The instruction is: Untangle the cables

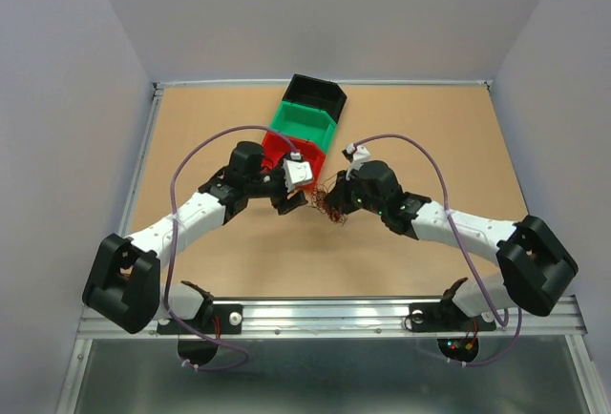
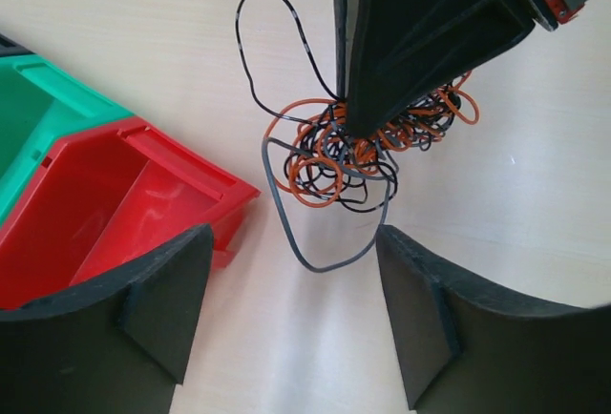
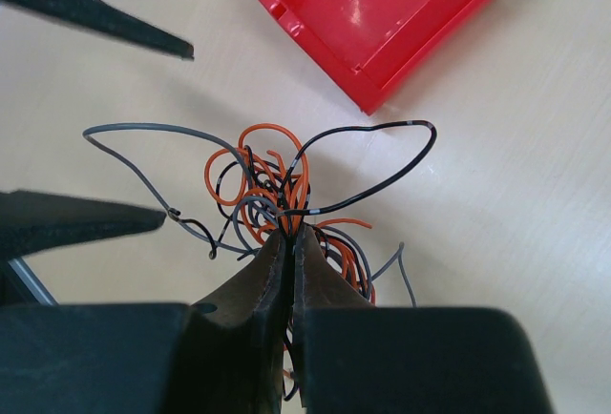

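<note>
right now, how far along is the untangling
Done: nothing separated yet; the cables are one knotted clump near the red bin. In hand: the right claw is shut on the clump, and the left claw is open just short of it. Left: pulling every strand apart.

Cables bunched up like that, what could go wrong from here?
The right end effector pinches several cables at once, so pulling might tighten the knot. The open left end effector could close on multiple loops instead of one. Dragged wires may snag the nearby red bin.
</note>
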Robot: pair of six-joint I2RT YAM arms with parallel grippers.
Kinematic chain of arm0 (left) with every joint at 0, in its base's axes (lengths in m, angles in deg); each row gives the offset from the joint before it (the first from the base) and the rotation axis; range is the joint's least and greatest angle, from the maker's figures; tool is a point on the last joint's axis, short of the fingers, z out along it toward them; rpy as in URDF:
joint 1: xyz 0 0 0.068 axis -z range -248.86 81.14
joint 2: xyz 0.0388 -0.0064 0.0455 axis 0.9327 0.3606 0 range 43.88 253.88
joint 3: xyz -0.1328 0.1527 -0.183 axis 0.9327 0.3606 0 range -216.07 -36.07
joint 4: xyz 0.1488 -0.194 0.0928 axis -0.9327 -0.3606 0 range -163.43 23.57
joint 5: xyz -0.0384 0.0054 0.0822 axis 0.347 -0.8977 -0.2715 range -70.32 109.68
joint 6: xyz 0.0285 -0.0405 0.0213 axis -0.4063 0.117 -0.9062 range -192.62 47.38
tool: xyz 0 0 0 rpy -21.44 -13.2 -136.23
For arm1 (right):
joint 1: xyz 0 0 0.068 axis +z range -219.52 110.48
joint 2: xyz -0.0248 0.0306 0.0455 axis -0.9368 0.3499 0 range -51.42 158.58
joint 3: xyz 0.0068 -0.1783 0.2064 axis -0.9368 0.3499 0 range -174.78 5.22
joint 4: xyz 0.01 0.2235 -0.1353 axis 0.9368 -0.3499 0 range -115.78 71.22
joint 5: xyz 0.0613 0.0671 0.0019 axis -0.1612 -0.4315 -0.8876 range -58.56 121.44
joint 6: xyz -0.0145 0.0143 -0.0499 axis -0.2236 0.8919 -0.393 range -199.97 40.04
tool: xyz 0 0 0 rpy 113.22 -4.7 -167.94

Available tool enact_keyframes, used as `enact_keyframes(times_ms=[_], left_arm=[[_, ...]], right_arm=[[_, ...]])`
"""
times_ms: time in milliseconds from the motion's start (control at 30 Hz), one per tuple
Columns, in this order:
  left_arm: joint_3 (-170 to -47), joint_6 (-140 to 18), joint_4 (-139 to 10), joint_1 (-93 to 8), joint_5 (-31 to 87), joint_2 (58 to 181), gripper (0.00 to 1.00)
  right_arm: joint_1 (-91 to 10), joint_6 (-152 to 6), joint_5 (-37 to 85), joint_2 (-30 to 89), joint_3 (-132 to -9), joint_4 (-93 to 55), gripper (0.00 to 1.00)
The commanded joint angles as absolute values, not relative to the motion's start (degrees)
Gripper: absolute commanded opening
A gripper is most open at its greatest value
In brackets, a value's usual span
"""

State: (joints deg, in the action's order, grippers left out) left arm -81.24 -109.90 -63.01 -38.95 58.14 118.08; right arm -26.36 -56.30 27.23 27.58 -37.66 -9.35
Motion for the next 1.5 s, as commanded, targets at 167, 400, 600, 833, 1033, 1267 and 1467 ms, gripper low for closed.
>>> enact_keyframes(times_ms=[167, 400, 600, 833, 1033, 1267, 1467], left_arm=[[-85.1, -106.2, -58.8, -38.7, 51.8, 120.5, 0.0], [-78.5, -99.3, -46.8, -45.8, 47.4, 110.6, 0.0], [-77.6, -96.6, -45.7, -50.9, 52.9, 106.5, 0.0], [-79.6, -98.1, -51.6, -53.7, 64.1, 102.7, 0.0], [-78.4, -96.7, -50.2, -55.5, 62.4, 98.8, 0.0], [-78.6, -97.7, -51.0, -55.7, 64.9, 99.2, 0.0], [-82.9, -96.5, -51.4, -55.7, 66.4, 100.1, 0.0]], right_arm=[[-24.7, -57.6, 28.0, 28.3, -39.5, -7.0, 0.01], [-25.9, -44.0, 65.2, 23.1, -35.9, -13.4, 0.01], [-39.7, -26.8, 68.5, 14.7, -29.9, -21.6, 0.1], [-45.9, -20.6, 73.7, -4.9, -20.6, -21.9, 0.12], [-45.9, -18.8, 78.6, -13.4, -17.3, -22.6, 0.19], [-45.9, -24.1, 71.1, -9.3, -20.8, -21.9, 0.0], [-45.9, -26.2, 68.5, -5.5, -21.7, -20.2, 0.0]])
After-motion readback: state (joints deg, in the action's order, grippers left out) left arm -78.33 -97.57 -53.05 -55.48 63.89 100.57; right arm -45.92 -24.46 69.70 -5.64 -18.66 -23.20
